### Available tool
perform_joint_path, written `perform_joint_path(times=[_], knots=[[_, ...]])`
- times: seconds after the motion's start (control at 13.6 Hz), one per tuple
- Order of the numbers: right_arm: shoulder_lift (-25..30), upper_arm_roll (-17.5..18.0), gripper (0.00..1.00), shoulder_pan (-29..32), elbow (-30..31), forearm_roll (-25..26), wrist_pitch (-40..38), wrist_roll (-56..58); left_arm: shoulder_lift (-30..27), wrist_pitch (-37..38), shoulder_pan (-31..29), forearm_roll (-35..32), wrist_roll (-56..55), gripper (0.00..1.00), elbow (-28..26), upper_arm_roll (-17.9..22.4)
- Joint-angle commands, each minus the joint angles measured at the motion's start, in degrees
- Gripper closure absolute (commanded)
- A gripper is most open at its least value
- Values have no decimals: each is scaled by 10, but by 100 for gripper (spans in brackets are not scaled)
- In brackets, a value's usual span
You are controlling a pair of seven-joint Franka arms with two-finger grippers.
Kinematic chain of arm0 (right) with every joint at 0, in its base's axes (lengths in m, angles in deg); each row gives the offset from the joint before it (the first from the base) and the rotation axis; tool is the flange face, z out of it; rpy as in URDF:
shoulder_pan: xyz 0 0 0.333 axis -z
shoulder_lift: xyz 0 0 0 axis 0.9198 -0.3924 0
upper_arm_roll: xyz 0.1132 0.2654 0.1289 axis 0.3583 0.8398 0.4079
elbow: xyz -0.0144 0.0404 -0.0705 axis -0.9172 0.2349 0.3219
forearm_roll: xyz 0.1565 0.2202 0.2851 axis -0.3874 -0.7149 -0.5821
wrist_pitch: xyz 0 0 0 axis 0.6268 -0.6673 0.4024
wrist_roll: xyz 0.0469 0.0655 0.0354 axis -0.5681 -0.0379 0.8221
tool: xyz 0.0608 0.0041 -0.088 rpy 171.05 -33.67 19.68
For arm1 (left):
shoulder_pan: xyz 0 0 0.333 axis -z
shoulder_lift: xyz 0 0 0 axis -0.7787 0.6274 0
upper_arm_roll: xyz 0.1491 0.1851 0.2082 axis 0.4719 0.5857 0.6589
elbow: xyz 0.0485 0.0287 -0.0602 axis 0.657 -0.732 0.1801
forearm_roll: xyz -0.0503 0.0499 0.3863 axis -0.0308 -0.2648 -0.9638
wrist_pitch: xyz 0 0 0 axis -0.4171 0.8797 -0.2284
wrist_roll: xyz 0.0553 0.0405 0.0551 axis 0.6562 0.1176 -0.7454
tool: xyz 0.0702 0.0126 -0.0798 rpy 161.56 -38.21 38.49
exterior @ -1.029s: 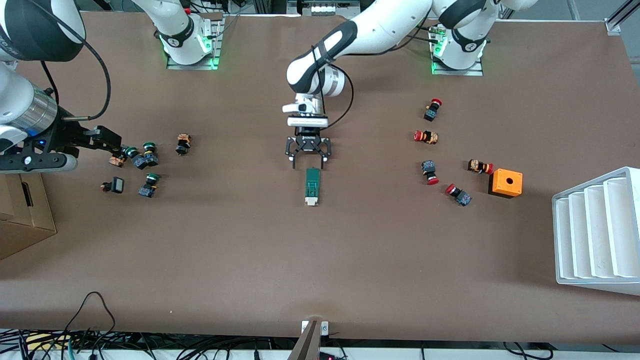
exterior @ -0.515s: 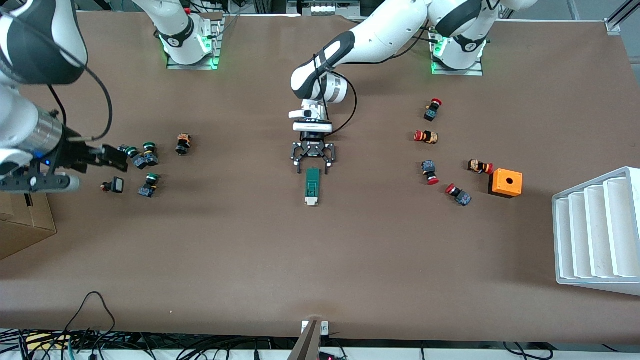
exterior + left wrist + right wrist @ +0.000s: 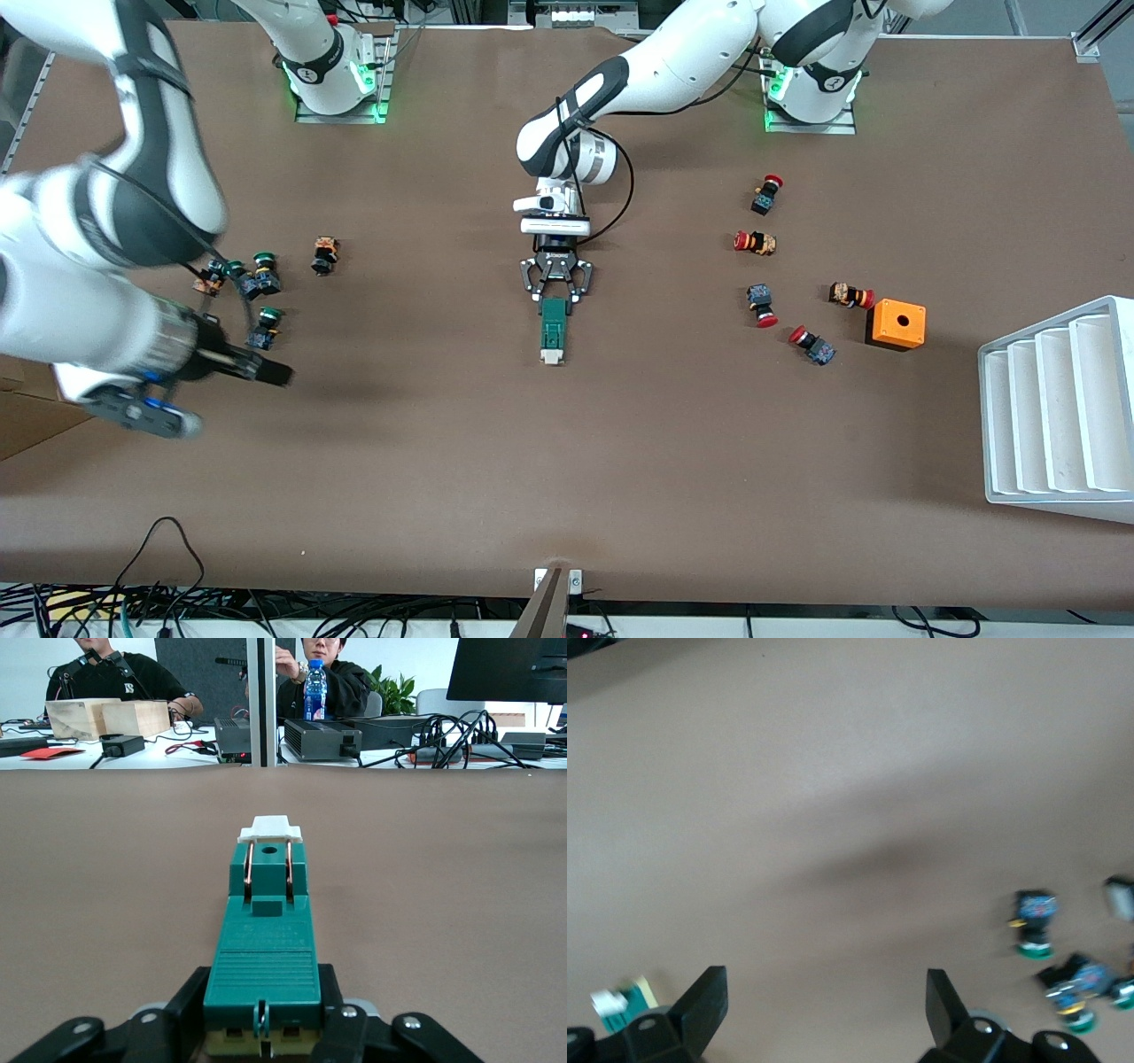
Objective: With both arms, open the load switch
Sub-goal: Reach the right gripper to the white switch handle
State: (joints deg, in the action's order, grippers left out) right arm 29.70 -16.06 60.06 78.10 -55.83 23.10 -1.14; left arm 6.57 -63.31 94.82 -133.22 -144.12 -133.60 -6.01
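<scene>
- My left gripper (image 3: 555, 299) is down at the table (image 3: 620, 461), its fingers (image 3: 190, 992) clamped on the end of the load switch (image 3: 554, 330) that lies farther from the front camera.
- The load switch lies flat near the middle of the table, lengthwise toward the front camera, its white sliding piece (image 3: 270, 827) at the end nearer that camera.
- In my left wrist view the green body runs straight out from between my fingers, the white piece at its tip.
- My right gripper (image 3: 266, 369) hangs over bare table toward the right arm's end, its fingers (image 3: 700, 1005) spread wide apart with nothing between them.
- Green-capped push buttons (image 3: 257, 283) lie clustered near it; red-capped push buttons (image 3: 764, 306) and an orange box (image 3: 897, 323) lie toward the left arm's end.
</scene>
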Motion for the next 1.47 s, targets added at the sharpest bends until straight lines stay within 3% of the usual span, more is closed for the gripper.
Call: perform_joint_path(times=[0.0, 0.29, 0.66, 1.1, 1.4], knots=[[-63, -6, 1, -35, -52, -56, 31, -160, 21, -10, 3, -27, -17, 48, 17, 4], [-142, -4, 1, -98, -72, -90, 120, -407, 25, -10, 3, -27, -18, 47, 22, 4], [-212, -1, 1, -171, -77, -143, 222, -616, 33, -10, 3, -27, -19, 47, 24, 4], [-238, 2, 4, -216, -94, -190, 211, -722, 34, -10, 2, -27, -19, 47, 24, 4], [-245, 18, 18, -219, -95, -189, 200, -751, 36, -10, 2, -27, -19, 47, 24, 4]])
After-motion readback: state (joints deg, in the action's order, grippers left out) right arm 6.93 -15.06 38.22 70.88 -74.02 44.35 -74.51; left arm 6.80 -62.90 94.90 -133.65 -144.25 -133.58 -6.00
